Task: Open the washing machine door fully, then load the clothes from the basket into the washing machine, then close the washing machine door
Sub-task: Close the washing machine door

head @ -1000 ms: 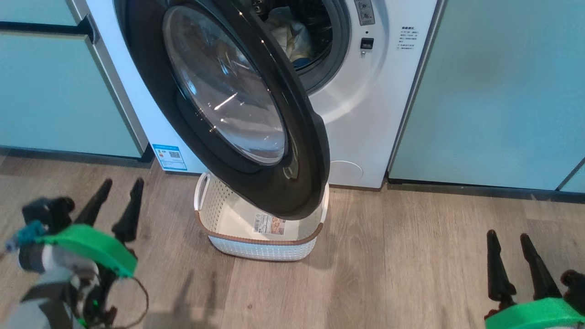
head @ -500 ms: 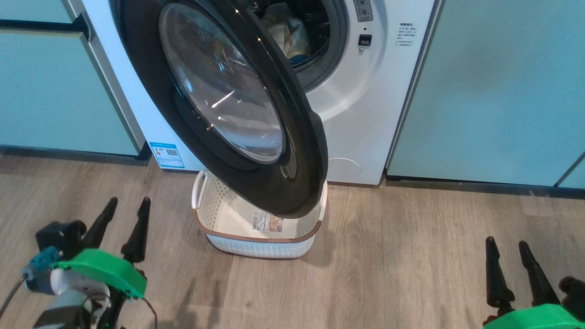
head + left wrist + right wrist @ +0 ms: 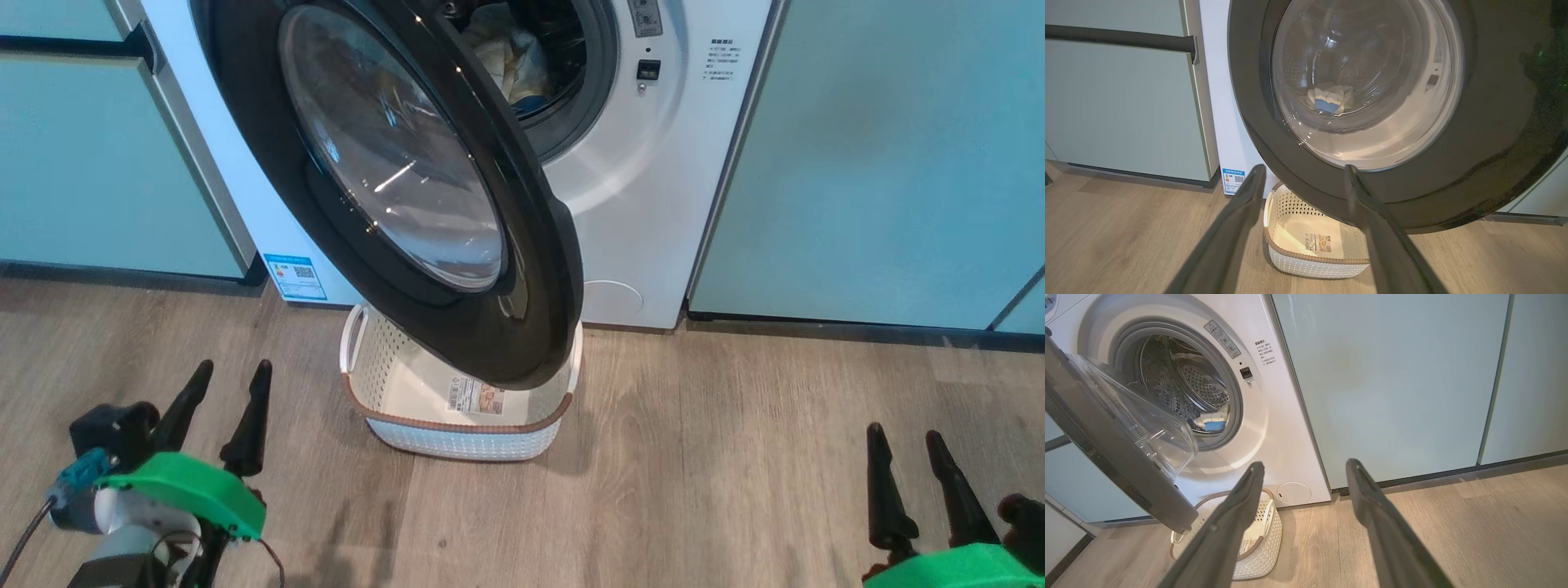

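The washing machine stands between teal cabinets. Its door is swung partly open, black rim hanging over the basket. Pale yellow clothes with a blue part lie in the steel drum, and show through the glass. The cream basket sits on the floor under the door, with just a label on its base. My left gripper is open, low and left of the basket. My right gripper is open at the lower right.
Teal cabinet doors flank the machine, one on the left with a dark handle bar, one on the right. Wood floor stretches between my grippers. A blue sticker marks the machine's lower left corner.
The head view has shifted slightly, so everything slid a little up and left. My left gripper has dropped lower in the picture and moved slightly right. The door and the right gripper look unchanged.
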